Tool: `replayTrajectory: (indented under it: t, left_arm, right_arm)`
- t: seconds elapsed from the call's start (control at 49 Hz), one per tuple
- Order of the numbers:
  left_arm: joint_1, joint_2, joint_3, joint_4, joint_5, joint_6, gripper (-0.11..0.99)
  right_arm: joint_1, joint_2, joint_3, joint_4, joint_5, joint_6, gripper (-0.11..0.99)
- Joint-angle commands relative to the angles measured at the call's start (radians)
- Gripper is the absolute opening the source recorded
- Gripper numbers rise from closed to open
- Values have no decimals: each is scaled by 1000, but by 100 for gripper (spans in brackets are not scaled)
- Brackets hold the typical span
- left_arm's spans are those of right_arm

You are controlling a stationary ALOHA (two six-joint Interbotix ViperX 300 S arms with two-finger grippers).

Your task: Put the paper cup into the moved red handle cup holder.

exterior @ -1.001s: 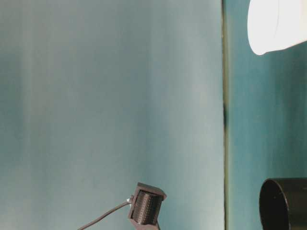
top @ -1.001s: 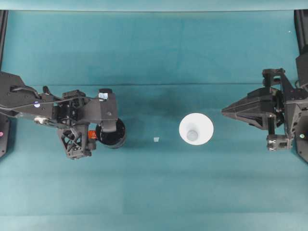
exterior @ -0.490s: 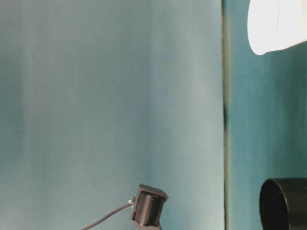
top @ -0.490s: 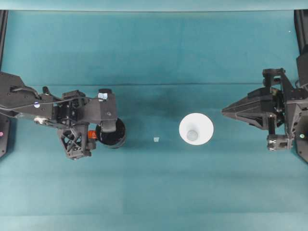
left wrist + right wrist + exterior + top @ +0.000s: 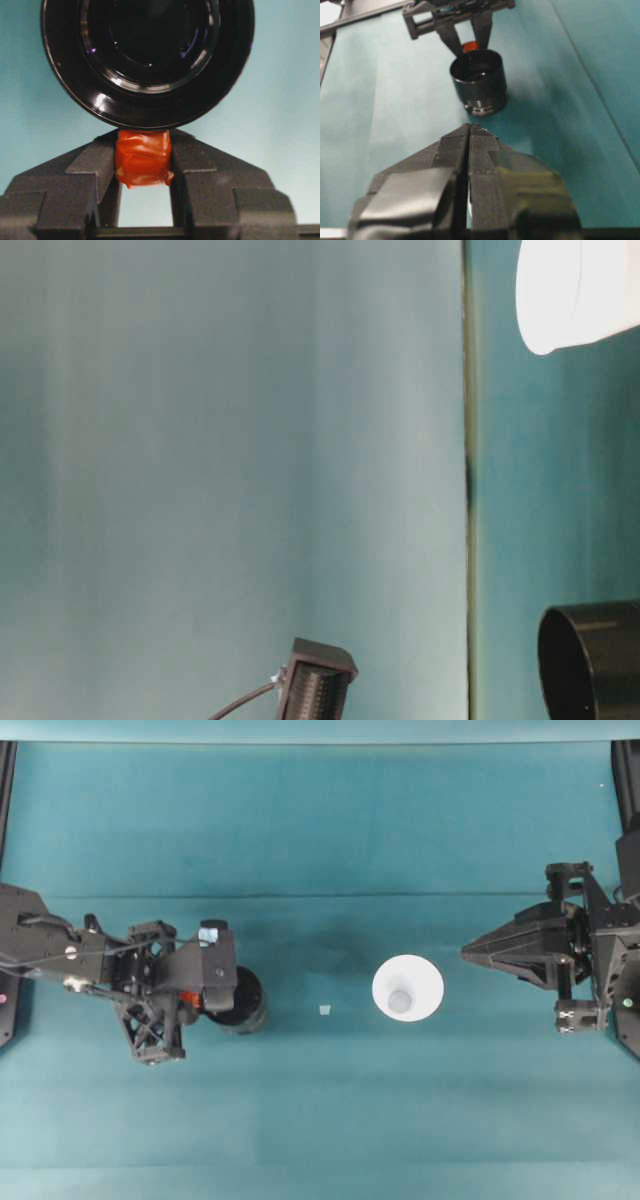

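The white paper cup [image 5: 407, 988] stands upright right of the table's middle, and its side shows in the table-level view [image 5: 575, 290]. The black red handle cup holder [image 5: 245, 1008] sits left of centre. My left gripper [image 5: 208, 1002] is shut on its red handle [image 5: 143, 157], with a finger pressed on each side and the holder's open mouth [image 5: 147, 60] just beyond. Seen from the right wrist, the holder [image 5: 479, 82] leans slightly. My right gripper [image 5: 466, 952] is shut on nothing, just right of the cup, and its tips [image 5: 469, 129] point toward the holder.
A tiny pale scrap [image 5: 324, 1010] lies on the teal cloth between holder and cup. Dark frame rails [image 5: 6, 780] run along the table's left and right edges. A black arm part with a cable [image 5: 315, 685] hangs above the holder.
My left arm has drawn back a little to the left and toward the table's front, still gripping the handle. The holder has shifted and tilted slightly. Paper cup and right arm are unmoved.
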Motion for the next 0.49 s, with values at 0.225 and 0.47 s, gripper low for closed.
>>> replayTrajectory:
  t: [0.225,0.47]
  left_arm:
    - [-3,-17,-14,3,-8,5,27]
    - [-3,-87,-78,3,101,11,27]
  right_arm:
    - [-2,3,-6,2,-5,12,-11]
    - [-2,2,-6,0,-5,12,-11]
